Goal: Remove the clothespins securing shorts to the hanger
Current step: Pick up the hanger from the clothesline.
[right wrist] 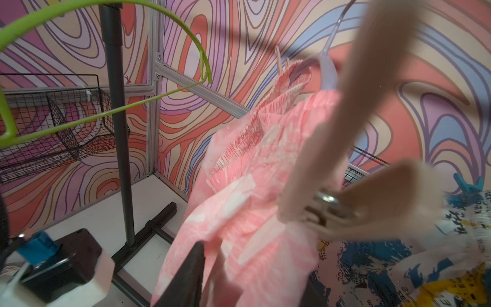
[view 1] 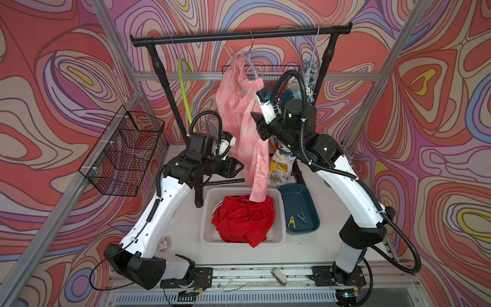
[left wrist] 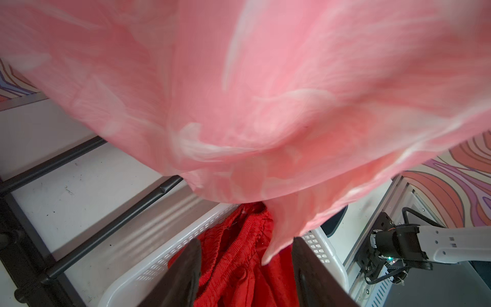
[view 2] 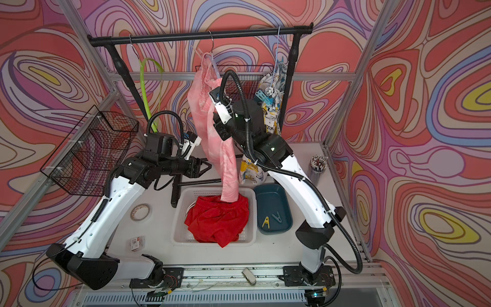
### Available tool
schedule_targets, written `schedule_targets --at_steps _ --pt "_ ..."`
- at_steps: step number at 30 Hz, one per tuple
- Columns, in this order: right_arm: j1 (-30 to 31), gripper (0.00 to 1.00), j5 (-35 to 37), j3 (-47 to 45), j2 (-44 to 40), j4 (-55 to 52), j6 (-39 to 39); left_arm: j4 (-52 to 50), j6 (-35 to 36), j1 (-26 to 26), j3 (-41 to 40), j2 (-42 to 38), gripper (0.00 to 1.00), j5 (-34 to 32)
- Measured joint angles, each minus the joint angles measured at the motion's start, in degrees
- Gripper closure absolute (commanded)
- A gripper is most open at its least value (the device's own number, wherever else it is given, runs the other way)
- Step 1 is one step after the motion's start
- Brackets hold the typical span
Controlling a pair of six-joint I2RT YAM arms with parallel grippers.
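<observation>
Beige clothespin [right wrist: 332, 186]: blurry, tilted, close beside right gripper [view 1: 258, 125], by hanging pink shorts [view 1: 244, 117].
Right gripper: nearer arm; cannot tell if it grips.
Left gripper [left wrist: 245, 244]: open, empty, lower down.

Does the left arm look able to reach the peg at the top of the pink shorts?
Probably yes: the peg sits high above the left hand, and only the soft pink shorts hang along the way.
</observation>
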Motion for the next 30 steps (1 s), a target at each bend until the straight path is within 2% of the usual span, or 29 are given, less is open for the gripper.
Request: schedule_targets --at_steps 5,8,12,15,30 --pt "-0.3 0.85 4.2 -1.2 1.0 2.9 1.7 -0.2 0.0 0.0 -0.1 0.0 0.42 0.0" --pt "-0.5 0.89 5.7 -4.4 0.2 8.2 3.6 -0.4 0.0 0.0 -0.1 0.0 0.42 0.0" --pt "-0.6 0.89 4.7 -5.1 0.0 10.3 4.9 -0.9 0.0 0.0 -0.1 0.0 0.42 -0.1" --pt "-0.6 1.00 3.0 -3.3 0.5 9.8 5.4 -1.2 0.0 0.0 -0.1 0.0 0.42 -0.2" --pt "-0.5 1.00 -1.3 -0.3 1.3 8.9 6.5 -1.7 0.0 0.0 -1.9 -1.3 0.42 -0.7"
